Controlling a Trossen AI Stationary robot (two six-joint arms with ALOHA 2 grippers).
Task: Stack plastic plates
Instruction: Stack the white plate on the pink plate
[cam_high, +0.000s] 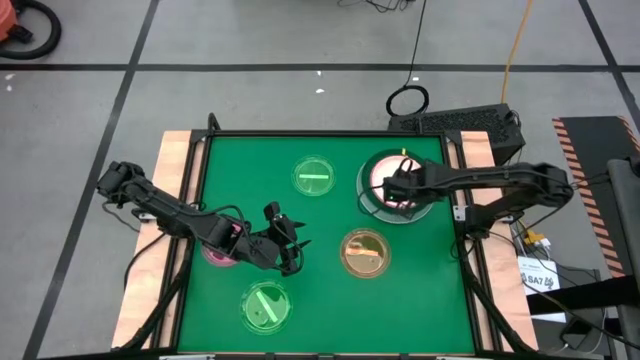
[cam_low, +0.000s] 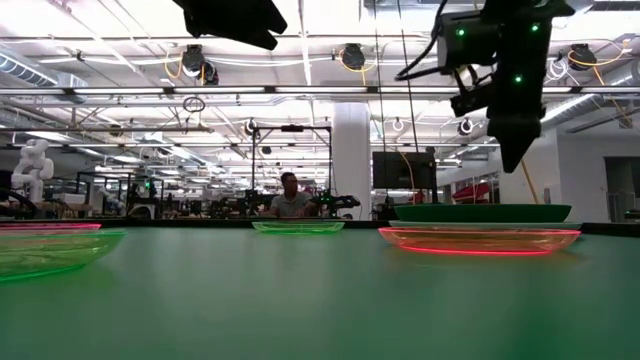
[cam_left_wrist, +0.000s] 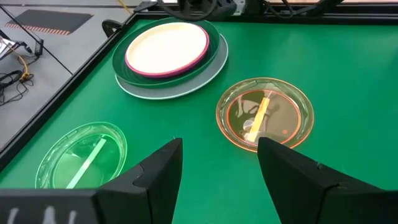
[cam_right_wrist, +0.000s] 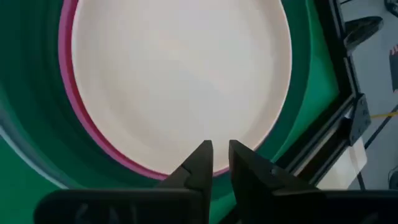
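Plastic plates: stack (cam_high: 398, 188) sits upper right of the high view on the green bench (cam_high: 330, 300), four round opaque pieces nested — pale-blue plate (cam_left_wrist: 186, 87) at bottom, dark-green plate (cam_left_wrist: 214, 43) on it, hot-pink plate (cam_left_wrist: 152, 71) showing as a thin rim, cream plate (cam_right_wrist: 180, 74) on top, smooth and matte. Translucent dishes lie apart, each with a bar mark: amber dish (cam_high: 364, 252) centre right, green dish (cam_high: 313, 176) upper centre, second green dish (cam_high: 265, 305) lower left, pink dish (cam_high: 218, 252) at the left edge, mostly under the left arm. Right pincer (cam_right_wrist: 216, 163) hangs over the cream plate's edge, fingers nearly closed with a thin gap, holding nothing. Left pincer (cam_left_wrist: 217, 165) hovers lower left of centre, fingers about half open, empty.
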